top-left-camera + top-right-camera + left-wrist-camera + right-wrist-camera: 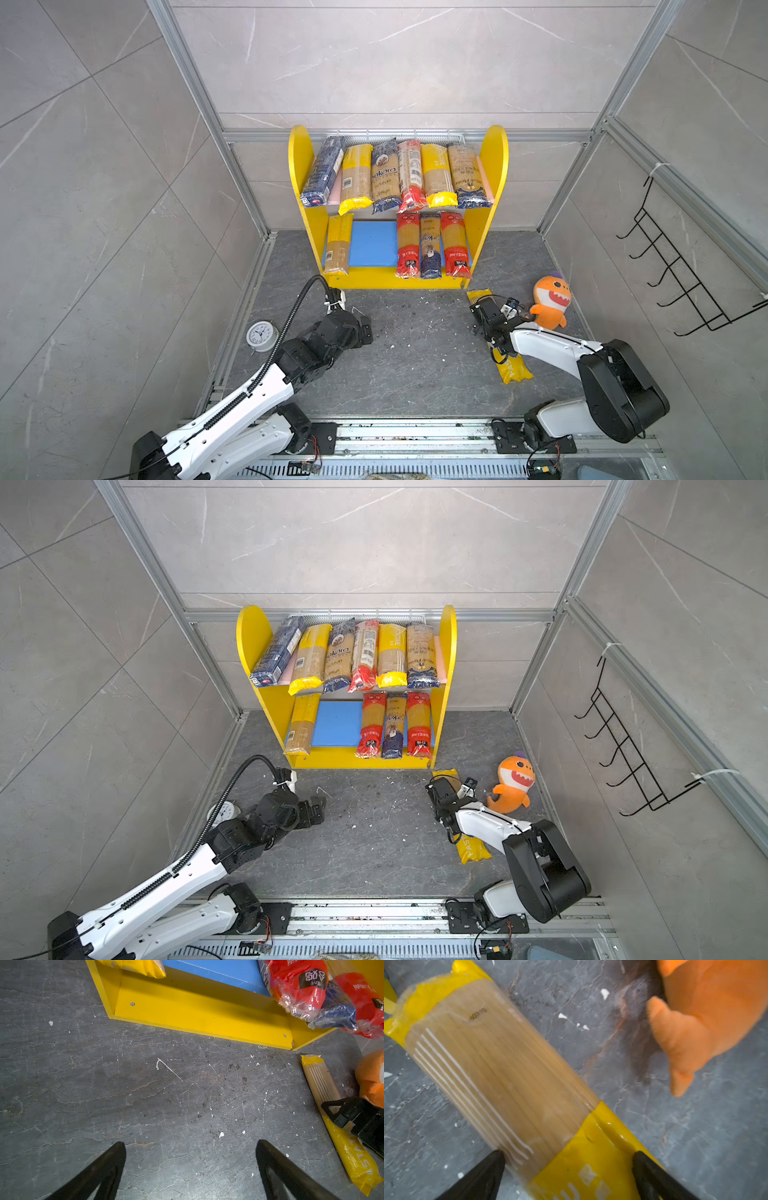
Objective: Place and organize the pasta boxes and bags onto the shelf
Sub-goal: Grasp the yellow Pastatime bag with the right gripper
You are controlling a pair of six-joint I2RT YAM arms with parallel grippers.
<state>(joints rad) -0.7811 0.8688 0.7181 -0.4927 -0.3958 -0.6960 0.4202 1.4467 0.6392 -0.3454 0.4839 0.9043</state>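
Spaghetti bag, long and clear with yellow printed ends, lies flat on the dark grey stone-look floor. It runs straight between the jaws of the right gripper, which are spread wide to either side of it. Whether the black fingertips touch the wrapper I cannot tell. Just outside one jaw sits the orange plush shark, near the bag but apart from it. Beyond the bag's far end stands the small two-tier shelf with yellow round-topped sides. Six packs lie side by side on its pink upper board, and four lie on its blue lower board. The left gripper hovers with jaws equally spread, only bare floor between them and the shelf's yellow base ahead.
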